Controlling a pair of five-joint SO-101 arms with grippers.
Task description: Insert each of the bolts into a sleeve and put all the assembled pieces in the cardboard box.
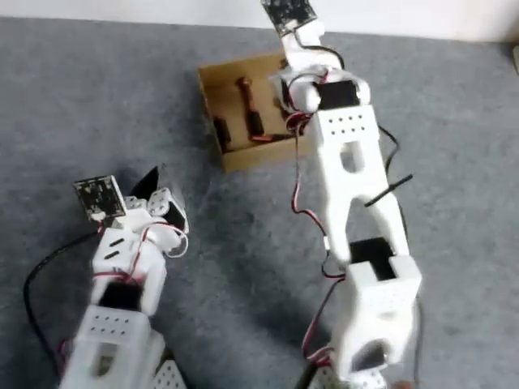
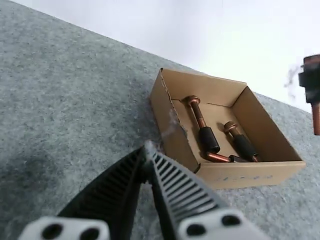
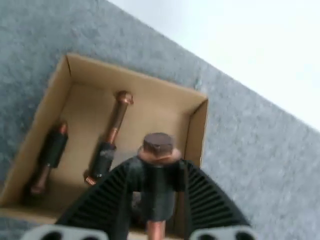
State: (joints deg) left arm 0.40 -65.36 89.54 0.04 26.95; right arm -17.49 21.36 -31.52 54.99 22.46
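Observation:
The cardboard box (image 1: 235,158) sits at the back of the grey mat. Inside lie copper bolts in black sleeves: one long piece (image 2: 202,127), a second (image 2: 240,140) beside it, and a third (image 2: 220,158) against the near wall. My right gripper (image 3: 157,167) hangs over the box's right side, opening around another bolt-and-sleeve piece (image 3: 159,145) held upright, head up. That held piece (image 2: 314,95) also appears in the left wrist view. My left gripper (image 2: 148,150) is shut and holds nothing, low over the mat in front of the box's left corner (image 1: 156,180).
Grey felt mat (image 1: 243,243) covers the table, with open mat between the two arms. A white wall edge runs behind the box. Red and black cables (image 1: 304,211) hang along the right arm.

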